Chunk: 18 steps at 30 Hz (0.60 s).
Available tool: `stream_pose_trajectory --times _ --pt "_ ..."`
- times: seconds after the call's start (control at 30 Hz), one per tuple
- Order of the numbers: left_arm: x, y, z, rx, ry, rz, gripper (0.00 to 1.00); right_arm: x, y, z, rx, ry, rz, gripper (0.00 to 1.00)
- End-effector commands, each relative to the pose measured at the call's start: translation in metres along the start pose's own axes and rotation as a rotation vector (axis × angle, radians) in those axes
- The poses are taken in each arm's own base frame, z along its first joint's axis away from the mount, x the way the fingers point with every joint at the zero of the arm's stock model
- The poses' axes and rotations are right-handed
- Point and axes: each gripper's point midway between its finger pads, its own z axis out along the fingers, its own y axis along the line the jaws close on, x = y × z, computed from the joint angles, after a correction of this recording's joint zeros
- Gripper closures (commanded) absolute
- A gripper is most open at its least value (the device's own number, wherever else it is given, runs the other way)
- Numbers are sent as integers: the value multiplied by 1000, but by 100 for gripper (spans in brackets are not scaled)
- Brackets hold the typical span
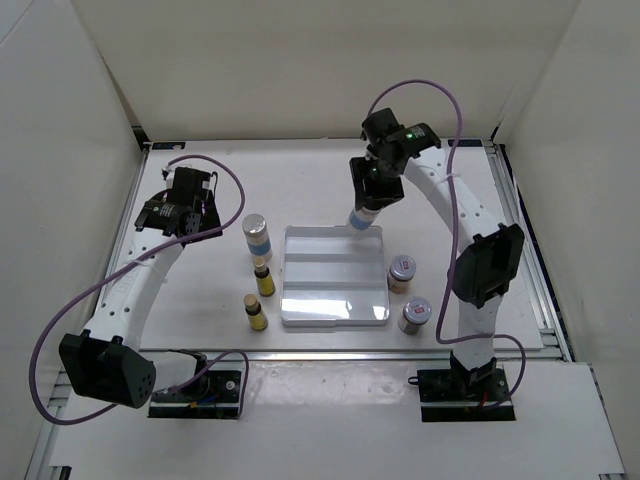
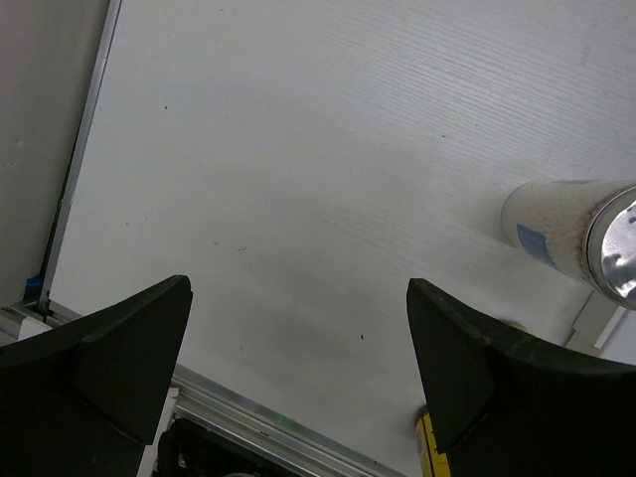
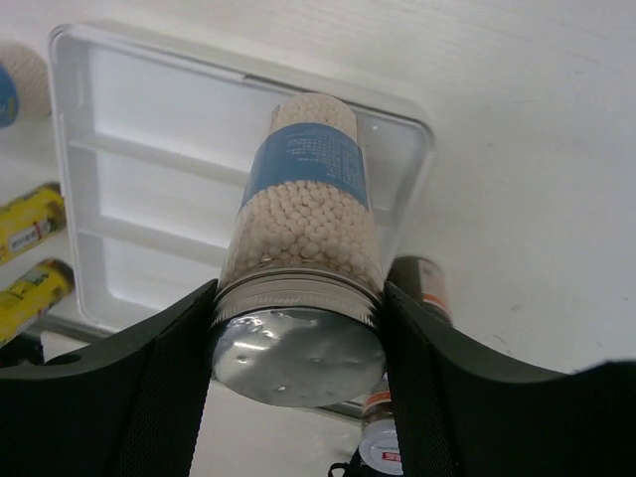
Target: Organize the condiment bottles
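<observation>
Your right gripper [image 3: 298, 343] clamped the blue-labelled jar [image 3: 306, 189] at its lid, near the far edge: rigid, probably slippery; your left gripper [image 2: 298, 333] gaped empty.

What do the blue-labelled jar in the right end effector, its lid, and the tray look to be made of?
The blue-labelled jar has a clear wall of glass or plastic, which one I cannot tell; the white beads inside show through it. Its lid looks like metal, shiny silver with blurred reflections. The tray is probably moulded white plastic, smooth and slightly glossy, with formed ridges.
</observation>
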Motion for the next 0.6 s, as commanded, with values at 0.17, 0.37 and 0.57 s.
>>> stream_pose_trajectory --times 0.17,0.37,0.57 --pt "-1 1 -4 4 -14 -43 0 26 31 15 -104 69 -95 99" --pt "-9 -13 -8 43 -39 -36 0 35 16 39 -24 112 -85 99" --pt "-13 -32 -12 112 -46 -1 0 35 -5 45 104 106 -63 99"
